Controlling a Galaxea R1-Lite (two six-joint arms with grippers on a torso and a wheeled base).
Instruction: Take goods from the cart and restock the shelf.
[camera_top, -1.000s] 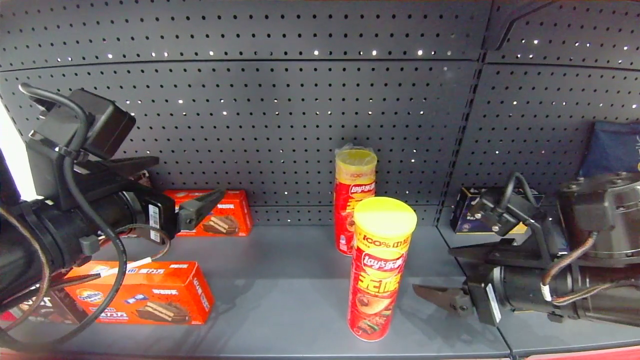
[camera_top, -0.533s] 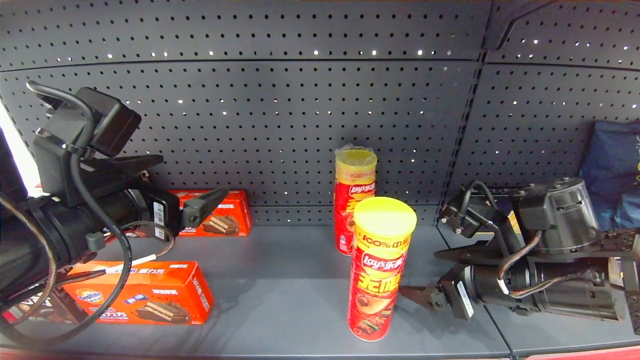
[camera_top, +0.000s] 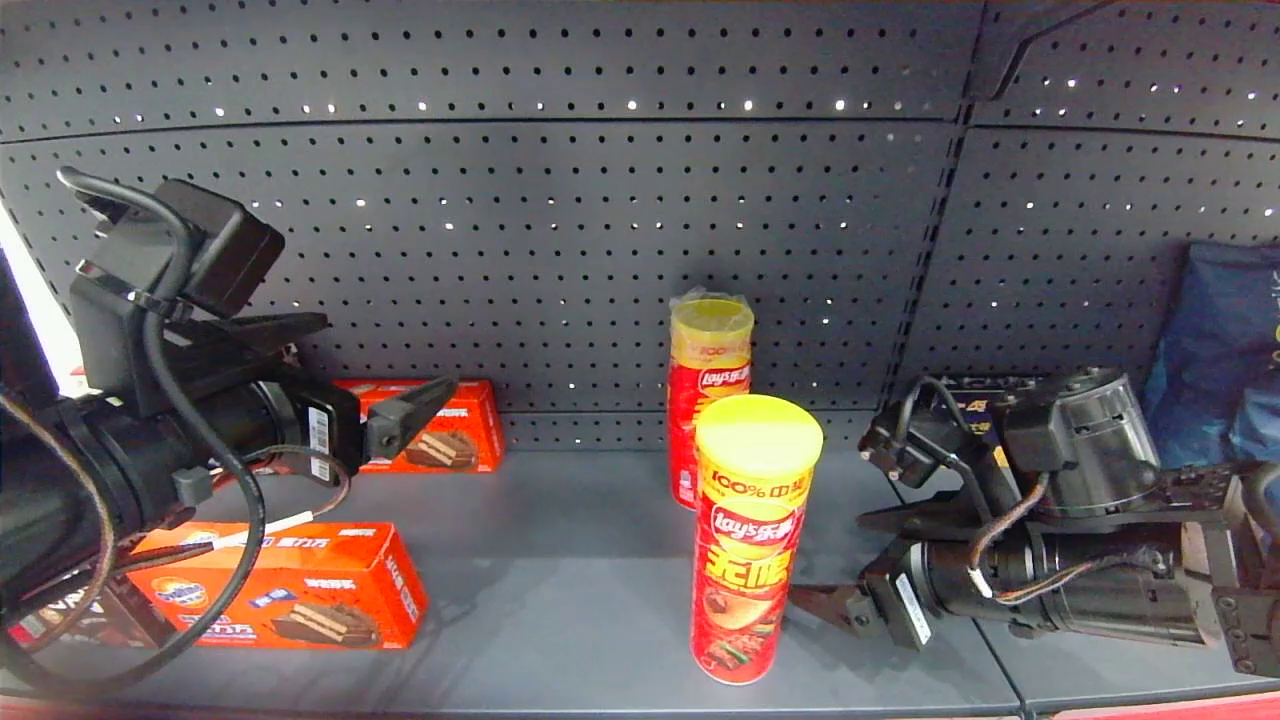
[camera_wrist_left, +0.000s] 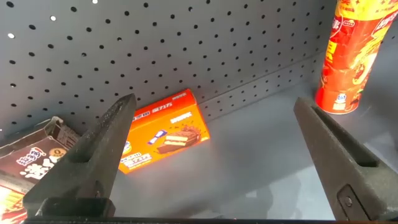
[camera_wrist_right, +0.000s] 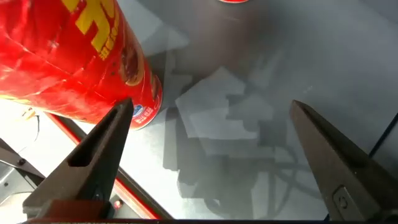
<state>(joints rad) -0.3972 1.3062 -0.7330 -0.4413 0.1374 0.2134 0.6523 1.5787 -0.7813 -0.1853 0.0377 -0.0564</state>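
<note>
Two red chips cans with yellow lids stand on the grey shelf (camera_top: 560, 540). The front can (camera_top: 752, 545) is near the shelf's front edge and stands upright; the back can (camera_top: 708, 400) stands by the pegboard wall. My right gripper (camera_top: 845, 565) lies low just right of the front can, open, with one fingertip at the can's lower side. In the right wrist view the front can (camera_wrist_right: 68, 56) sits beside one finger, outside the open right gripper (camera_wrist_right: 210, 107). My left gripper (camera_top: 365, 365) hovers open and empty over the shelf's left part; its own view shows the left gripper (camera_wrist_left: 212, 102) above an orange box (camera_wrist_left: 165, 130).
Two orange wafer boxes lie at left, one at the front (camera_top: 285, 585) and one at the back (camera_top: 440, 430). A dark box (camera_wrist_left: 37, 155) lies at the far left. A dark blue bag (camera_top: 1215, 340) and a dark box (camera_top: 975, 400) sit behind my right arm.
My right arm has slid left along the shelf until its finger reached the front can. The can has shifted a little left. The left arm barely moved.
</note>
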